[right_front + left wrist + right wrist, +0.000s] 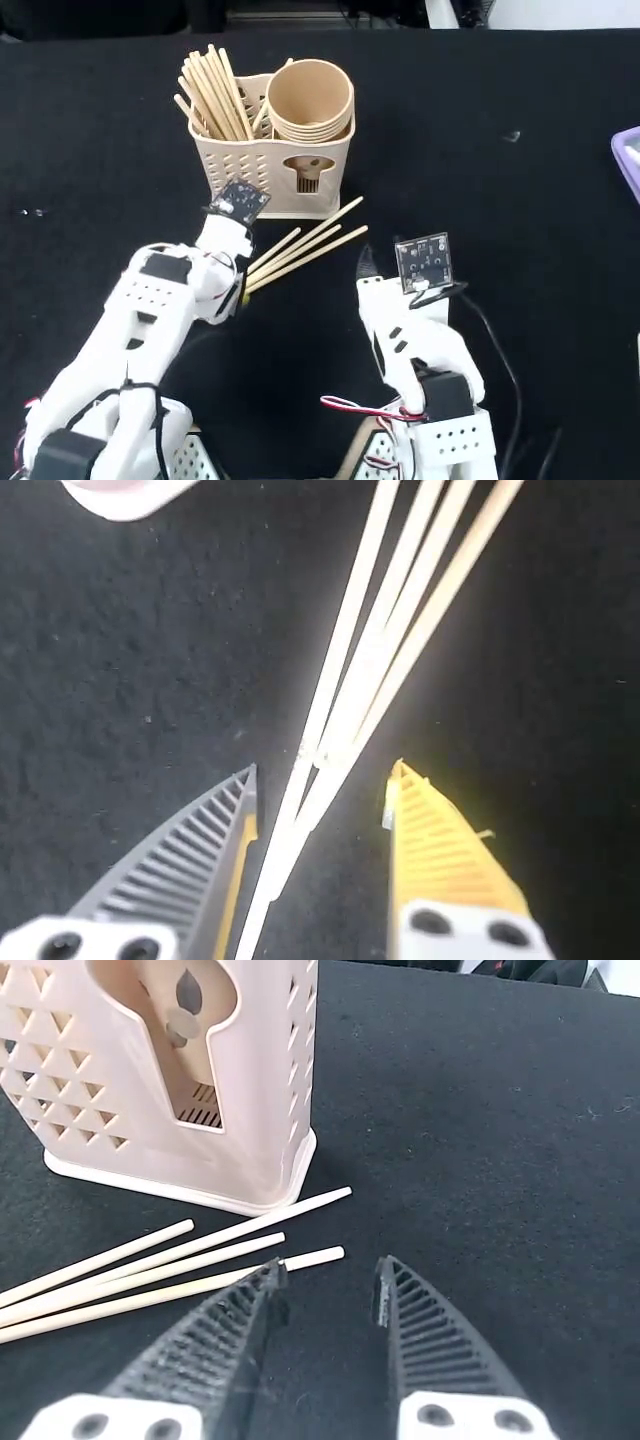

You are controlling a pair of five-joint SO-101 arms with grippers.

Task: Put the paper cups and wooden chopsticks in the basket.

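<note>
Now loose chopsticks (pixel 310 245) lie just before the basket (pixel 250 165), toward the middle of the table (pixel 500 200). The left gripper (pixel 323 770) has its jaws parted astride them, not clamping. The right gripper (pixel 330 1263) gapes empty at their tips. The cups (pixel 310 100) sit stacked inside the basket.

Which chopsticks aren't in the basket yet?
The loose chopsticks lie flat on the table before the basket, straddled by the open left gripper; the standing chopsticks are inside it beside the cups.

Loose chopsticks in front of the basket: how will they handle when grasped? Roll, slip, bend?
Probably stiff: the loose chopsticks lie straight and thin. Likely to roll or fan apart, since they splay at the far ends. The left gripper stands open around one end, so gripped there the long ends may droop or pivot.
</note>
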